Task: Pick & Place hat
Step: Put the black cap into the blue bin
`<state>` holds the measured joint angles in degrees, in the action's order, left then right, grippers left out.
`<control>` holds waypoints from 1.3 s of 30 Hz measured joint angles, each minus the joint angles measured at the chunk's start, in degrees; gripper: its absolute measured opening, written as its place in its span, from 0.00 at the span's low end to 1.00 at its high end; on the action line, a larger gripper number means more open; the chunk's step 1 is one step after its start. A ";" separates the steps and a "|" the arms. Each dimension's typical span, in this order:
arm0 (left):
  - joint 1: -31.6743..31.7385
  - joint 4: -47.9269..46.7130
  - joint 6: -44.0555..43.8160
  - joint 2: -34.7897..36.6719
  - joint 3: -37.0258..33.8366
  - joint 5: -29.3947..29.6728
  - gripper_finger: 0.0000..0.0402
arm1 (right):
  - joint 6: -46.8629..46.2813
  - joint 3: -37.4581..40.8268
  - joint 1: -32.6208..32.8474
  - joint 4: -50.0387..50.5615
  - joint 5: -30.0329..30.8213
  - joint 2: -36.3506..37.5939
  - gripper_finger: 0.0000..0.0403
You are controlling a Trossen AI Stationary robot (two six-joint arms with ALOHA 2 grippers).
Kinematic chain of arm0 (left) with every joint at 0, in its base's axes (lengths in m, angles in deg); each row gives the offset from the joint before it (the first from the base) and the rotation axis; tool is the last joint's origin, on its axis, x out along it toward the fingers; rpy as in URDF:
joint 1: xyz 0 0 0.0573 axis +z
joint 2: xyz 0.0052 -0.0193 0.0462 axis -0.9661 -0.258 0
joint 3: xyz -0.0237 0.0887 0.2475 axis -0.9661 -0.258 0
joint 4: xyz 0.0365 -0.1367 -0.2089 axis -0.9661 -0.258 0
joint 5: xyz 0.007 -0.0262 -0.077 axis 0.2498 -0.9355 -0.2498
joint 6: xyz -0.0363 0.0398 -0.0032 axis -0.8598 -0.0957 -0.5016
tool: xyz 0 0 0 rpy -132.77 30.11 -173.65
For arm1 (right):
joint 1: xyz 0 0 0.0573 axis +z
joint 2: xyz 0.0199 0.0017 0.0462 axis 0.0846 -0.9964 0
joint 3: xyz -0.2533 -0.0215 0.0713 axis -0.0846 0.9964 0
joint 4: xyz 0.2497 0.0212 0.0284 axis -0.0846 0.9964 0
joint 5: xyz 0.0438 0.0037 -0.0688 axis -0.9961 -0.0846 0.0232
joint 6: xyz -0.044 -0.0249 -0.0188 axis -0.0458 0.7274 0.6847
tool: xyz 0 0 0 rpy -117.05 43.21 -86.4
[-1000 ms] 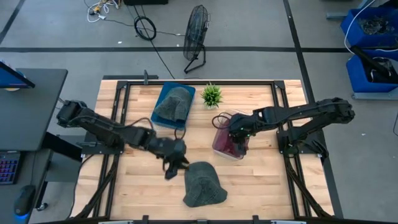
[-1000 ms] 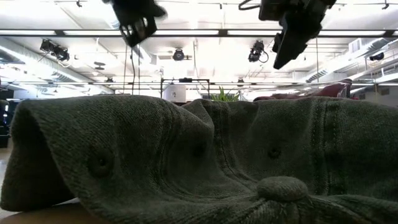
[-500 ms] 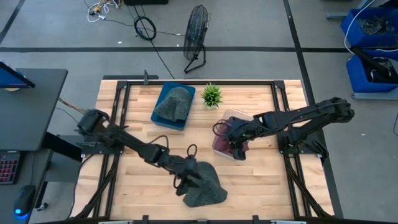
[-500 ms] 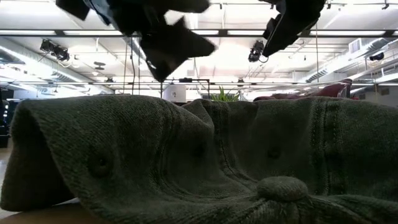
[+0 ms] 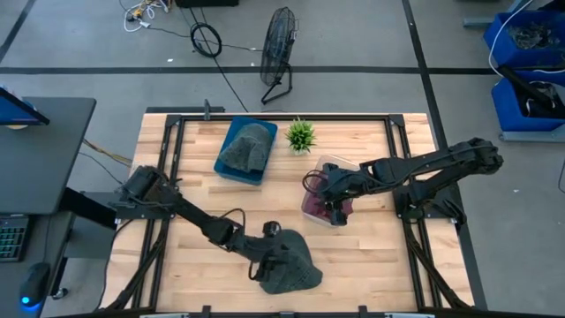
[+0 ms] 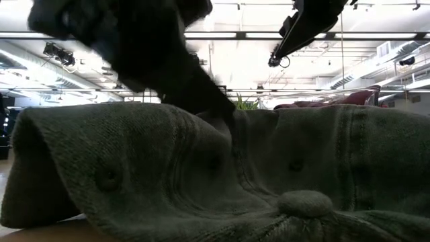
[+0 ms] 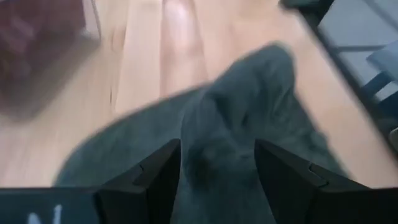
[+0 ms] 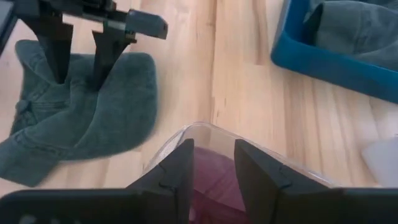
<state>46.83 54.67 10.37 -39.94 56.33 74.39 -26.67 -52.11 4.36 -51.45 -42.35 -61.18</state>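
Note:
A grey-green hat point(image 5: 296, 268) lies flat on the table near its near edge; it fills the low view point(image 6: 282, 168). My left gripper point(image 5: 272, 250) stands over it, open and pointing down. Its fingers point(image 7: 158, 180) straddle a raised fold of the crown point(image 7: 217, 124); the left wrist view shows the same point(image 8: 81, 78). My right gripper point(image 5: 334, 210) is open over a clear bin point(image 8: 186, 132) that holds a maroon hat point(image 8: 214, 186), right of the table's middle. My left gripper comes at the hat's crown from above with a finger on each side of the raised fold point(image 7: 217, 124). I cannot tell whether the fingertips touch the cloth. The hat lies flat on the table. My right gripper: I cannot tell whether it touches the maroon hat.
A blue bin point(image 5: 226, 161) holding another grey hat point(image 5: 249, 146) sits at the far left of the table. A small green plant point(image 5: 301, 134) stands beside it. Bare wood lies left of the grey-green hat and between the bins. A fan point(image 5: 278, 53) stands on the floor beyond.
My left gripper has swept from the table's middle toward the near edge and right, and has come down over the grey-green hat's crown. My right gripper has stayed nearly in place over the clear bin. The hat has stayed where it was.

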 joint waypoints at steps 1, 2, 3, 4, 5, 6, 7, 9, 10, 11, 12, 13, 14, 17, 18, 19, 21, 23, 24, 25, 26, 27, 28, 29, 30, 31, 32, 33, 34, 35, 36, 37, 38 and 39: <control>-0.28 -0.50 -0.29 -0.46 0.00 0.76 0.52 | 0.17 0.00 0.00 -0.01 0.45 0.00 0.29; -0.58 -0.83 -0.58 -0.91 -0.06 1.81 0.52 | 0.48 0.00 0.00 -0.02 1.07 0.00 0.29; -0.70 -0.53 -1.15 -1.46 0.00 3.22 0.52 | 0.66 0.00 0.00 0.00 1.17 0.00 0.29; -0.77 -0.73 -1.69 -1.83 0.10 4.78 0.52 | 0.67 0.00 0.00 0.04 1.16 0.00 0.29; -0.81 -1.95 -1.87 -1.86 0.09 6.35 0.52 | 0.67 0.00 0.00 -0.02 1.16 0.00 0.29; -0.76 -3.07 -2.40 -1.82 0.09 7.60 0.51 | 0.67 0.00 -0.02 0.00 1.16 0.02 0.29; -0.43 -3.73 -3.32 -1.79 0.09 8.35 0.49 | 0.67 0.00 -0.02 0.03 1.16 0.02 0.29; 0.29 -5.15 -4.85 -1.36 0.08 8.69 0.44 | 0.38 0.00 -0.02 0.28 1.16 0.02 0.29; 0.54 -5.37 -5.03 -1.01 0.02 8.09 0.39 | 0.24 0.00 -0.01 0.27 1.13 0.02 0.29; 0.85 -5.27 -5.03 -0.70 0.02 6.85 0.34 | 0.04 0.00 0.00 0.29 1.08 0.02 0.29; 1.11 -5.65 -4.93 -0.27 0.02 5.34 0.28 | -0.21 0.00 -0.02 0.44 1.09 0.02 0.29; 1.28 -6.17 -4.84 0.27 -0.01 3.76 0.20 | -0.33 0.00 -0.01 0.49 1.11 0.02 0.29; 1.39 -6.48 -4.86 1.09 -0.08 2.22 0.13 | -0.39 0.00 -0.02 0.46 1.11 0.02 0.29; 1.36 -7.67 -5.11 4.86 -0.11 -1.32 0.04 | -0.51 0.00 -0.01 0.63 1.11 0.02 0.29; 1.16 -9.42 -4.59 6.87 -0.13 -1.31 0.04 | -0.51 0.00 -0.02 0.57 1.11 0.02 0.29; 0.92 -10.66 -3.53 8.91 -0.13 -1.43 0.04 | -0.51 0.00 -0.02 0.63 1.14 0.02 0.29; 0.61 -16.55 -0.51 14.32 -0.09 -1.44 0.03 | -0.51 0.00 -0.02 0.55 1.12 0.02 0.29; 0.79 -22.97 2.79 20.17 -0.09 -1.21 0.02 | -0.53 0.00 -0.01 0.47 1.12 0.02 0.29; 1.18 -26.64 4.35 23.20 -0.09 -0.91 0.02 | -0.65 0.00 -0.01 0.44 1.13 0.02 0.29; 1.67 -30.05 5.65 26.12 -0.09 -0.29 0.02 | -0.69 0.00 -0.02 0.30 1.12 0.02 0.29; 2.28 -33.62 6.86 29.07 -0.09 0.63 0.03 | -0.80 0.00 -0.02 0.12 1.14 0.02 0.29; 3.16 -37.18 8.27 31.88 -0.09 1.83 0.03 | -0.89 0.00 -0.01 0.06 1.12 0.02 0.29; 4.22 -40.46 10.07 34.38 -0.09 3.20 0.03 | -0.91 0.00 0.00 0.04 1.14 0.02 0.29; 5.45 -43.69 12.02 36.79 -0.09 4.57 0.03 | -0.91 0.00 0.00 -0.25 1.12 0.02 0.29; 6.83 -46.74 14.32 38.84 -0.09 5.90 0.03 | -0.91 0.00 -0.02 -0.55 1.14 0.02 0.29; 8.49 -49.33 17.11 40.67 -0.07 6.99 0.03 | -0.88 0.00 -0.02 -0.74 1.14 0.02 0.29; 10.43 -51.50 20.26 42.21 -0.08 7.64 0.03 | -0.88 0.00 -0.02 -1.07 1.14 0.02 0.29; 12.54 -53.57 23.68 43.48 -0.07 7.84 0.03 | -0.88 0.00 0.00 -1.47 1.13 0.02 0.29; 14.82 -55.38 27.53 44.49 -0.07 7.85 0.03 | -0.88 0.00 -0.02 -1.80 1.14 0.02 0.29; 17.29 -56.80 31.40 45.19 -0.07 7.87 0.03 | -0.86 0.00 -0.02 -2.07 1.14 0.02 0.29; 19.85 -57.71 35.20 45.49 -0.07 7.90 0.03 | -0.79 0.00 0.00 -2.43 1.14 0.02 0.29; 22.59 -58.08 38.96 45.48 -0.07 7.95 0.03 | -0.42 0.00 -0.02 -2.83 1.14 0.02 0.29; 25.33 -58.32 42.40 45.40 -0.07 7.87 0.03 | 0.08 0.00 -0.02 -3.22 1.15 0.02 0.29; 28.09 -58.45 45.22 45.34 -0.07 7.46 0.03 | 0.76 0.00 -0.01 -3.55 1.16 0.02 0.29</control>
<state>74.93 -3.78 55.59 5.39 56.26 81.85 -25.90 -52.11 4.35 -55.01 -41.19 -61.15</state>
